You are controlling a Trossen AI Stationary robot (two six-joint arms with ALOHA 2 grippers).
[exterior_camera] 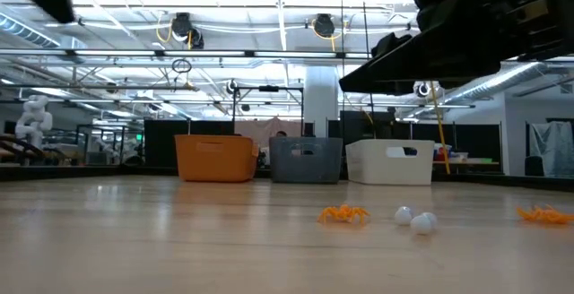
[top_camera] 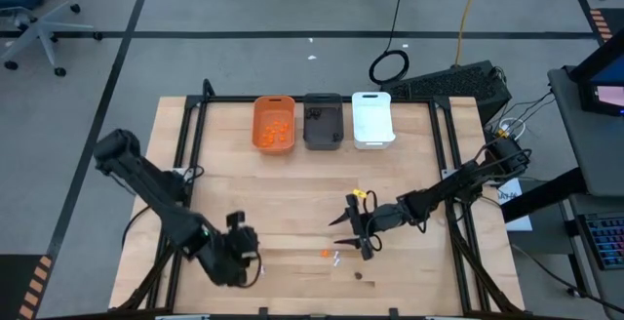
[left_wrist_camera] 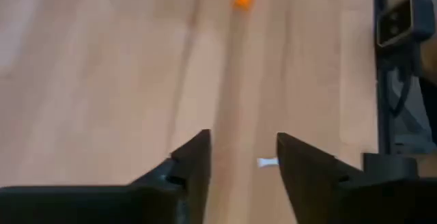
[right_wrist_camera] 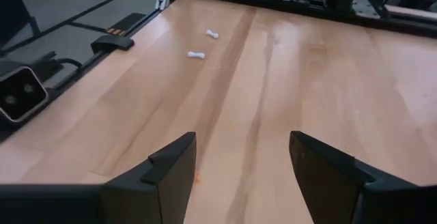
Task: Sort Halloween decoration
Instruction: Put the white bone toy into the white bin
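Observation:
Small decoration pieces lie loose on the wooden table [top_camera: 292, 193]: an orange one [top_camera: 325, 254], a white stick [top_camera: 336, 259] and a dark lump [top_camera: 357, 275]. My left gripper [top_camera: 249, 257] hovers open near the table's near edge, left of these. In its wrist view another white stick [left_wrist_camera: 268, 161] lies on the wood between its fingers [left_wrist_camera: 242, 138], untouched. My right gripper [top_camera: 353, 227] stands open just right of the pieces, fingers pointing toward the table's left. Its wrist view [right_wrist_camera: 242, 142] shows two white sticks [right_wrist_camera: 196, 54] farther off.
Along the far edge stand three bins in a row: orange [top_camera: 273, 123] with orange pieces inside, dark grey [top_camera: 323, 120] and white [top_camera: 371, 118]. The low view shows an orange piece [exterior_camera: 343, 213] and white pieces [exterior_camera: 413, 219] lying on the wood. Black frame rails [top_camera: 185, 154] border the table.

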